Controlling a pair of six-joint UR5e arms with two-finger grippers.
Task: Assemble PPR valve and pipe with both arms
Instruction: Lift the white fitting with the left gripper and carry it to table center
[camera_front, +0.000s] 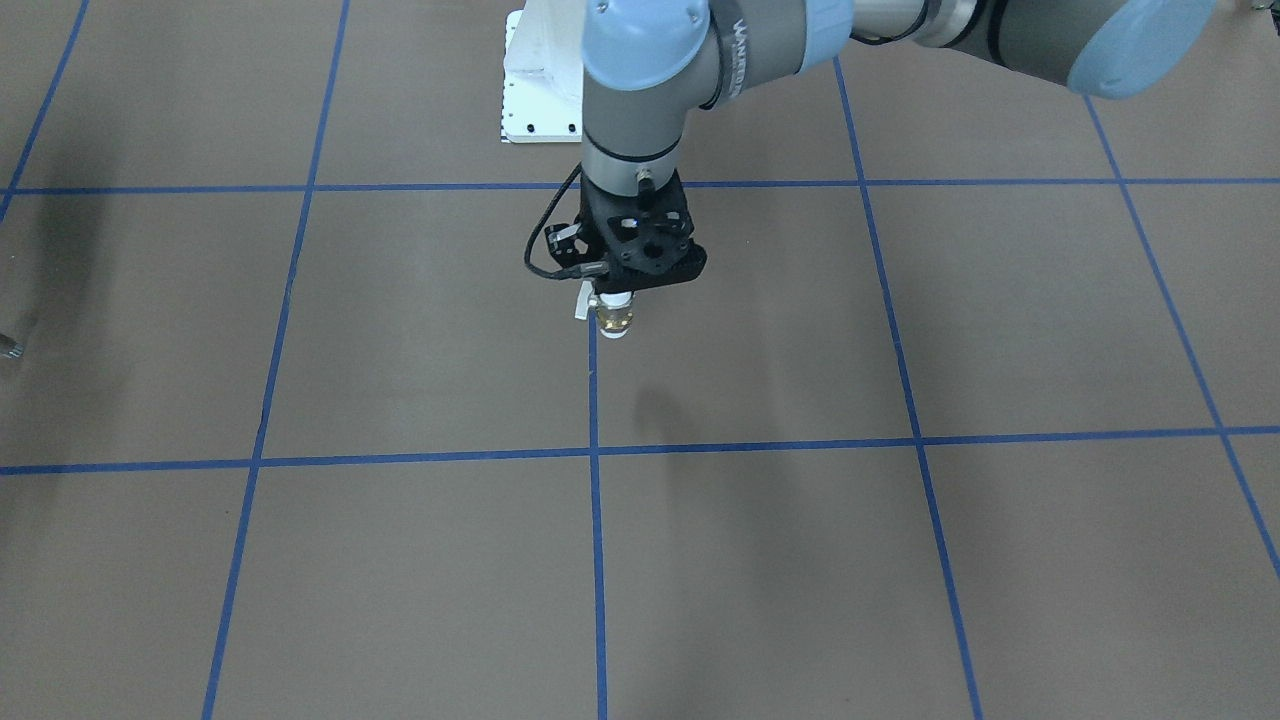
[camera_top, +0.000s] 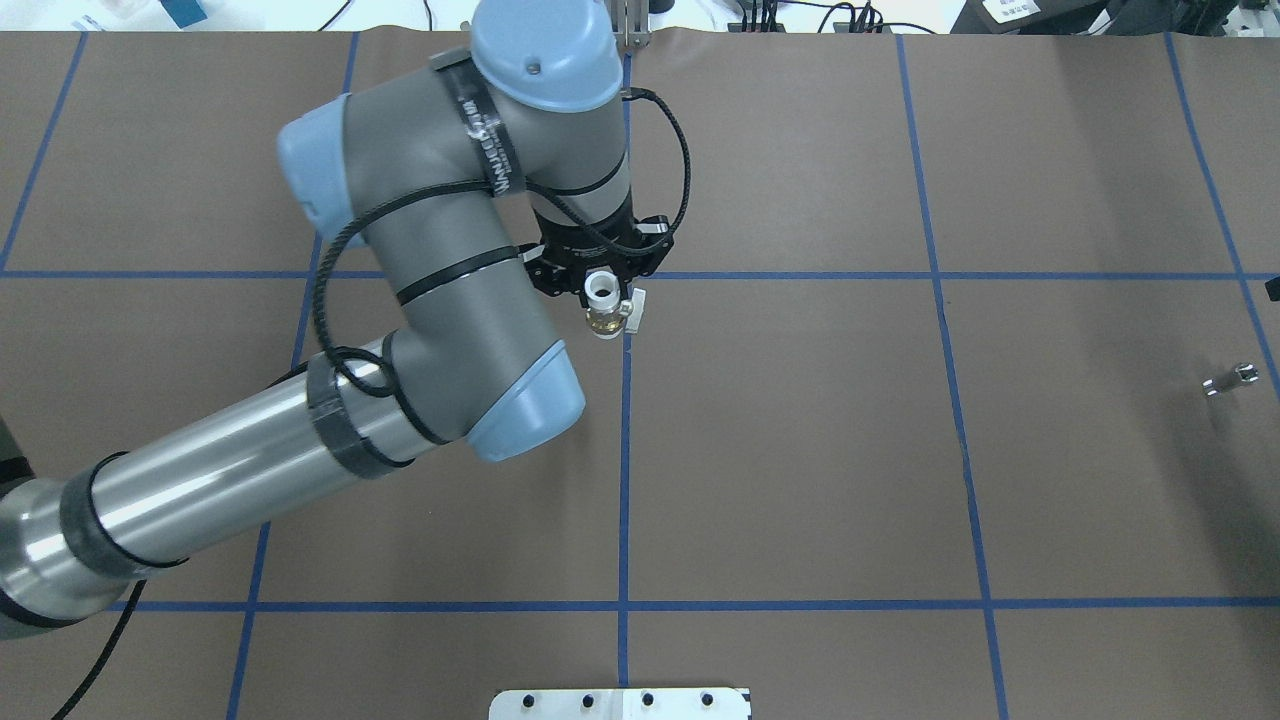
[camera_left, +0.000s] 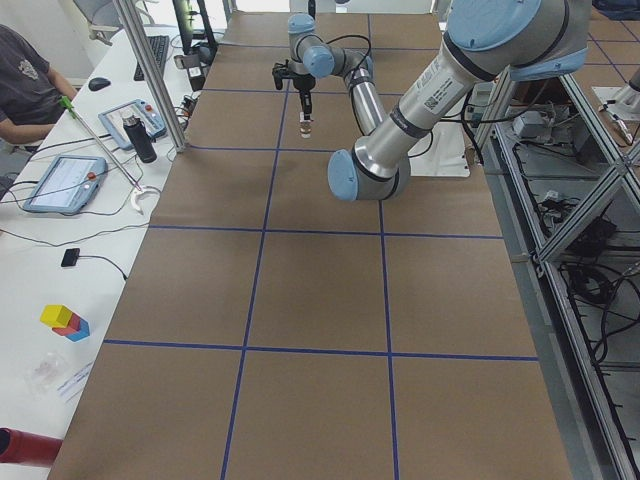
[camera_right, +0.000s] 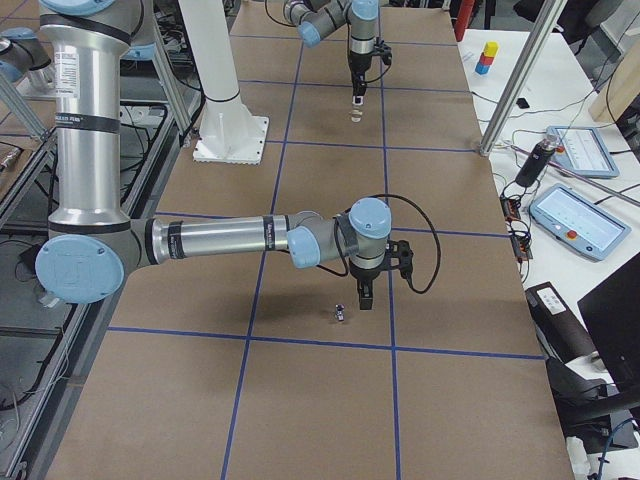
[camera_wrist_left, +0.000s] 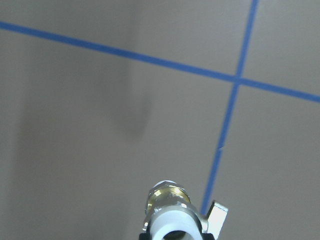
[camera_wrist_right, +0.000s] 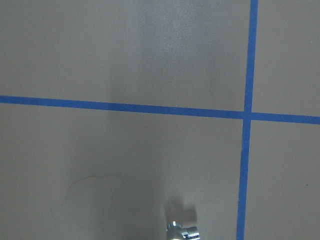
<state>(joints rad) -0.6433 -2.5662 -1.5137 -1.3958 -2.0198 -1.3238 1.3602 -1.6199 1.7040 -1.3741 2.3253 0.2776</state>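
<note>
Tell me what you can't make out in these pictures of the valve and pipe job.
Right gripper: almost wholly past the overhead view's right edge.
Pipe: bore too small overhead; cut by the right wrist view's bottom edge.
Left gripper: its contact with the PPR valve lies below the left wrist view's bottom edge.

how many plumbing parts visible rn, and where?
2. The PPR valve is gripped in the left end effector; the pipe lies loose on the table at the robot's right.
</note>
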